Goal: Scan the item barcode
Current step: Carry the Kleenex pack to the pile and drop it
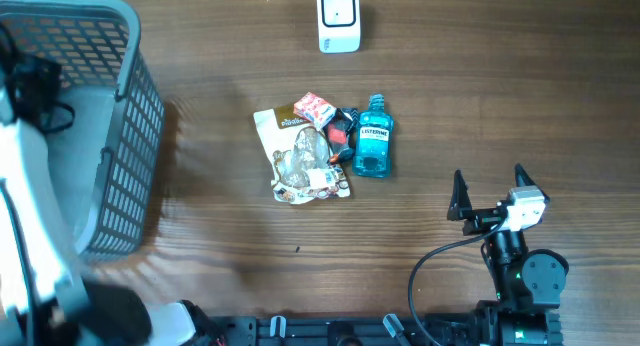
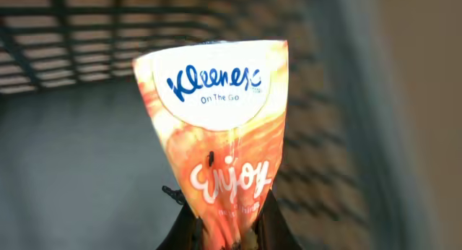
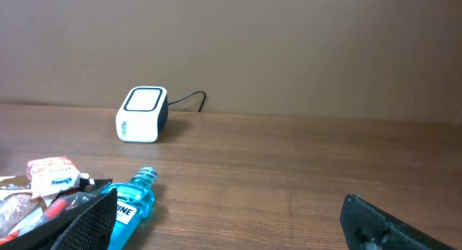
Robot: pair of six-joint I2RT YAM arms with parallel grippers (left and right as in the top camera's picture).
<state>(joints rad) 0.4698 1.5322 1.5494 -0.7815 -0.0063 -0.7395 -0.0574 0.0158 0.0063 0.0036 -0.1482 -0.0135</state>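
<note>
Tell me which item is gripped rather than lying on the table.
The orange Kleenex pack, pinched in the left pincer above the basket; the Listerine bottle and snack bag lie loose on the table.

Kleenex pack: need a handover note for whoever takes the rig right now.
Left fingers: shut on the Kleenex pack, raised above the grey basket.
Right fingers: open, holding nothing, near the table's front right.
Scanner: far edge, centre.
Done: pack gripped.
Left: carry it to the other items on the table and release it; the barcode is not visible from here. Listerine bottle and snack bag lie mid-table.
</note>
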